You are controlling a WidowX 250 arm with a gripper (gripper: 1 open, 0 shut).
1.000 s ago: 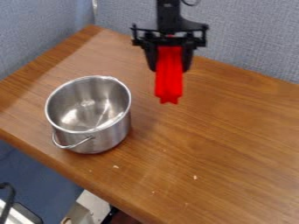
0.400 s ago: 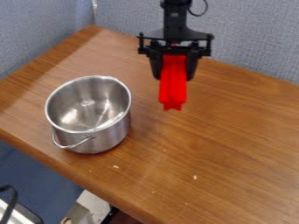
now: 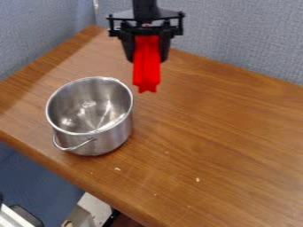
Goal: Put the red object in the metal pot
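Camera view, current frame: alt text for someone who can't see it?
A black gripper holds a red block beyond and slightly right of the open metal pot, which stands empty on a wooden table.

Metal pot (image 3: 89, 131) on wooden table (image 3: 199, 164)

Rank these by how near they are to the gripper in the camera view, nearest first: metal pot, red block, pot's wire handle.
1. Red block: between the gripper's fingers, hanging below them.
2. Metal pot: on the table, past the block toward the lower left.
3. Wire handle: on the pot's side that faces away from the gripper.
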